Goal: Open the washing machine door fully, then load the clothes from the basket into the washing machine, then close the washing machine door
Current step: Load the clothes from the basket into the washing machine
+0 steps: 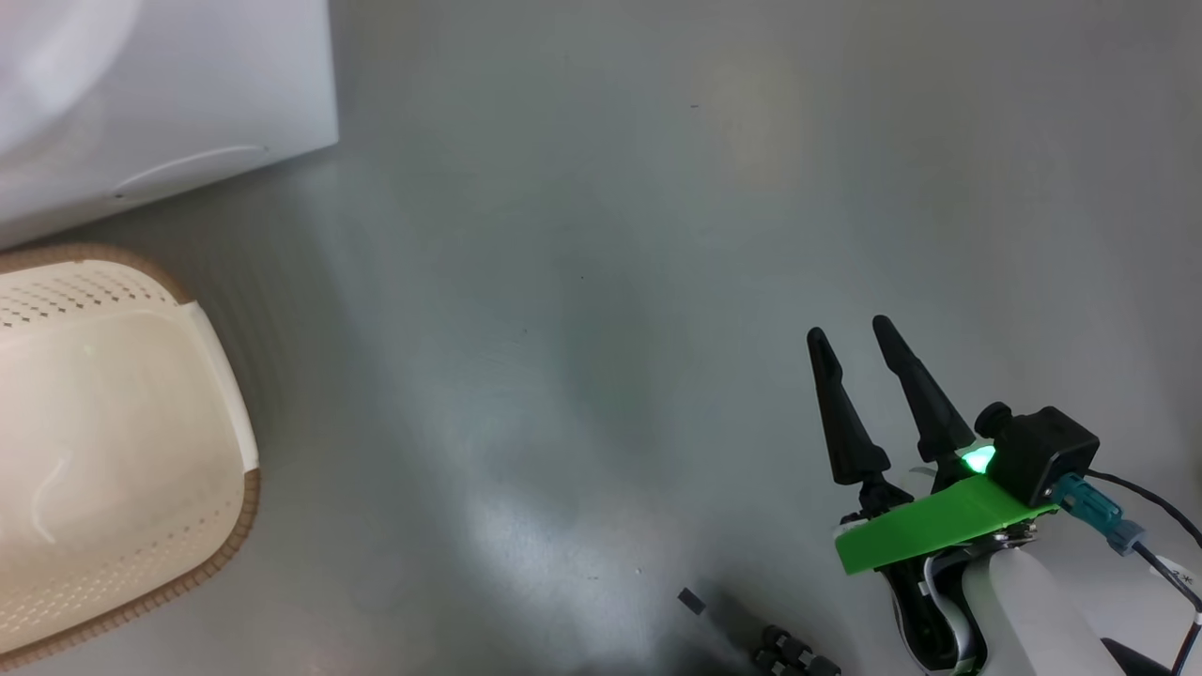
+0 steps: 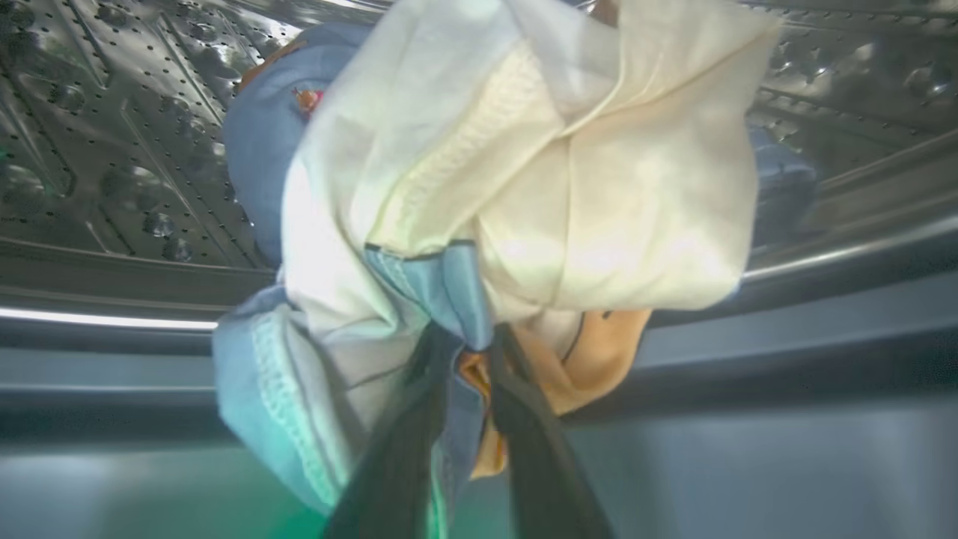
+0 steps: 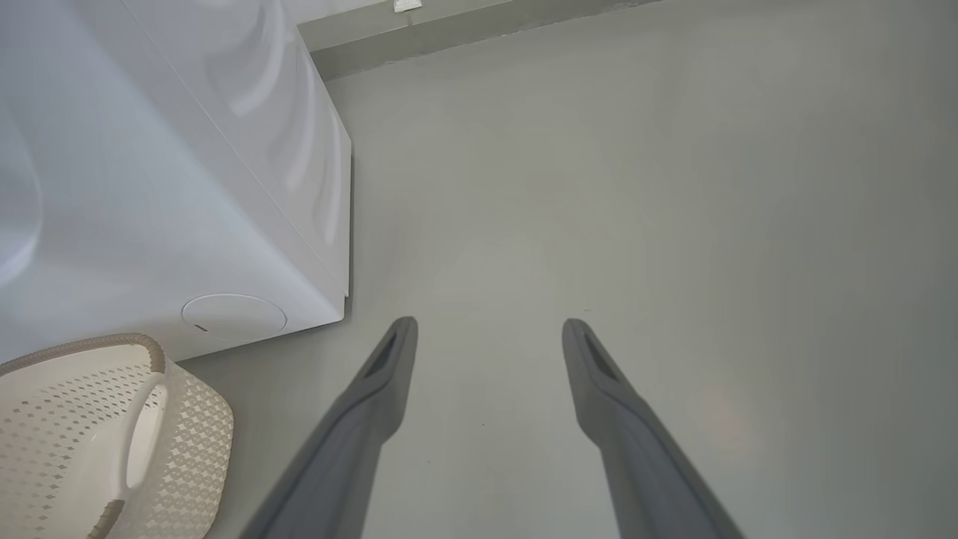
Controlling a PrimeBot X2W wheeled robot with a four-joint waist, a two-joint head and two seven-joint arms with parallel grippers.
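**Fig. Loading step, three views as I see them from the remote station.**

**(a) L wrist cam.** My left gripper point(image 2: 475, 340) has its two dark fingers point(image 2: 397, 457) set narrow. The tips pinch the clothes point(image 2: 524, 172), with fabric caught between them. The bundle is cream cloth on top, w/ light-blue folds at the left and centre and an orange piece by the right finger. It hangs in front of the perforated steel drum point(image 2: 112, 150), whose rim crosses behind it. Below the rim runs a grey-blue gasket band point(image 2: 823, 329). I cannot tell whether the bundle touches the drum wall.

**(b) Head cam.** My right gripper point(image 1: 849, 328) sits at lower right over the grey floor point(image 1: 610, 235), fingers wide apart and holding nothing. A green bracket point(image 1: 939, 526) and a lit green lamp point(image 1: 977, 460) sit at its base. The basket point(image 1: 221, 394), cream w/ a brown woven-look rim, stands at the left edge, just beside the white washing machine point(image 1: 169, 94) at upper left.

**(c) R wrist cam.** The same spread fingers point at bare floor, well apart from the machine. The round lower cover point(image 3: 233, 317) on the machine's front lies just above the basket rim.
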